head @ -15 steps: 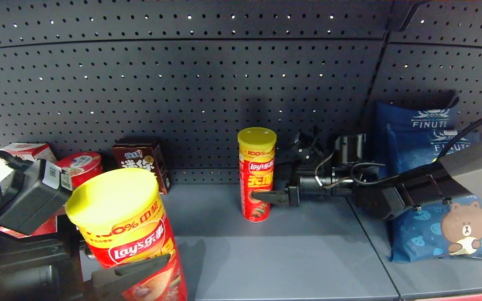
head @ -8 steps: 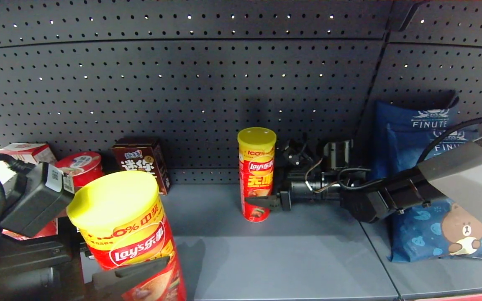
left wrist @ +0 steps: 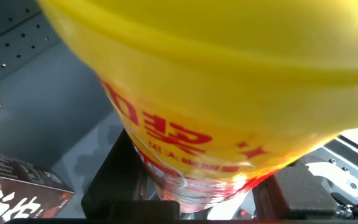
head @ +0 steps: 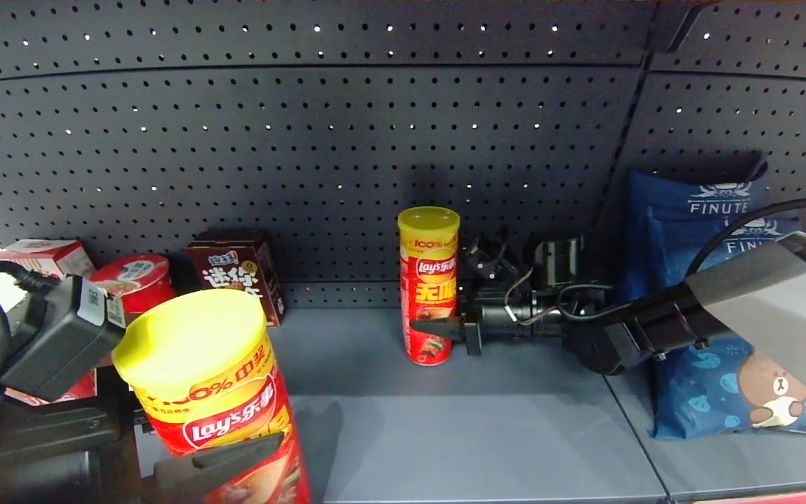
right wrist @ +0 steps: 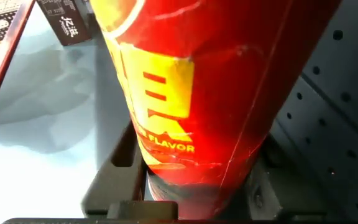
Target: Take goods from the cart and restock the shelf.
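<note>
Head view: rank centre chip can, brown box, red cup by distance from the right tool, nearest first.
1. Centre chip can, in the right tool, mid-shelf.
2. Brown box, to the left, at the back.
3. Red cup, farther left.

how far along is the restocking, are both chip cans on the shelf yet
Nothing is fully released yet. One chip can stands upright at the back of the shelf, with the right gripper closed around it. The left gripper holds a second chip can at the front left. Left to do: let go of the first, then place the second.
</note>
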`<state>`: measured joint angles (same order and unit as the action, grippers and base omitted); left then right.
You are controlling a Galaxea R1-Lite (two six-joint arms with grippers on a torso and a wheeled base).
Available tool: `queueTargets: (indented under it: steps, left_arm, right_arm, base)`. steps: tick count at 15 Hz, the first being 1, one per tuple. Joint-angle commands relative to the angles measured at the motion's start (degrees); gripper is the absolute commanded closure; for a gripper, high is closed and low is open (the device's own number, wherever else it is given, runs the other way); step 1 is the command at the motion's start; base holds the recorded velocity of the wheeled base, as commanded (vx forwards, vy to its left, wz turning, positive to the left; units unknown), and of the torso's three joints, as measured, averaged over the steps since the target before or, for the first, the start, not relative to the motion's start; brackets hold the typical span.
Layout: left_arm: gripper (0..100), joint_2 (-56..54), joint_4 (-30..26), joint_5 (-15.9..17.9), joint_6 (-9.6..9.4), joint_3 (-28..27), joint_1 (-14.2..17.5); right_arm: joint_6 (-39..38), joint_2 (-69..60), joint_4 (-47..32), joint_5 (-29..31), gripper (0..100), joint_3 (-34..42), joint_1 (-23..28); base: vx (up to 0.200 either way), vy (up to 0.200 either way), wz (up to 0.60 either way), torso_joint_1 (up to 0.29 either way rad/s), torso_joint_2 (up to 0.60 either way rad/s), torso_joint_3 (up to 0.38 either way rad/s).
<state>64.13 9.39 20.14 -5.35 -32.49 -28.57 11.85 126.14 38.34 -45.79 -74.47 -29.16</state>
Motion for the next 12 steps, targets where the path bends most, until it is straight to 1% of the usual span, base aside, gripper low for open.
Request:
queueTargets:
  steps: [1, 3, 4, 5, 7, 8, 9, 11, 12]
  left_arm:
    - [100, -0.15, 0.19, -0.01, -0.01, 0.50, 0.01]
    - [100, -0.33, 0.28, -0.01, -0.01, 1.11, 0.10]
    - [100, -0.41, 0.28, -0.01, -0.01, 1.11, 0.10]
    - [100, -0.41, 0.28, -0.01, -0.01, 1.11, 0.10]
    - [100, -0.94, 0.19, -0.10, 0.08, 1.46, 0.10]
    - [100, -1.21, 0.19, -0.10, 0.08, 1.73, 0.10]
    - [100, -2.08, 0.11, -0.28, 0.08, 2.78, 0.19]
    - [100, -2.44, 0.11, -0.45, 0.08, 3.57, 0.10]
    - [100, -2.35, 0.19, -0.45, 0.08, 3.22, 0.10]
  right_arm:
    - [-0.07, -0.98, 0.07, 0.00, 100, 0.38, -0.81]
    - [-0.16, -3.18, -0.02, 0.35, 100, 1.70, -1.95]
    - [-0.16, -4.67, -0.19, 1.58, 100, 2.84, -2.66]
    - [-0.60, -8.19, -0.55, 5.09, 100, 5.92, -4.33]
    - [-1.92, -13.90, -0.11, 8.61, 100, 12.33, -6.17]
    - [-1.92, -15.57, -0.02, 10.28, 100, 14.18, -6.52]
    - [-2.18, -20.14, -0.11, 14.15, 100, 18.13, -8.28]
    - [-5.61, -26.38, 0.07, 19.16, 100, 23.06, -10.65]
    - [-7.37, -29.72, 0.16, 20.74, 100, 25.69, -11.62]
  base:
    - [0.000, 0.000, 0.00, 0.000, 0.00, 0.000]
    - [0.000, 0.000, 0.00, 0.000, 0.00, 0.000]
    - [0.000, 0.000, 0.00, 0.000, 0.00, 0.000]
    - [0.000, 0.000, 0.00, 0.000, 0.00, 0.000]
    - [0.000, 0.000, 0.00, 0.000, 0.00, 0.000]
    - [0.000, 0.000, 0.00, 0.000, 0.00, 0.000]
    - [0.000, 0.000, 0.00, 0.000, 0.00, 0.000]
    - [0.000, 0.000, 0.00, 0.000, 0.00, 0.000]
    - [0.000, 0.000, 0.00, 0.000, 0.00, 0.000]
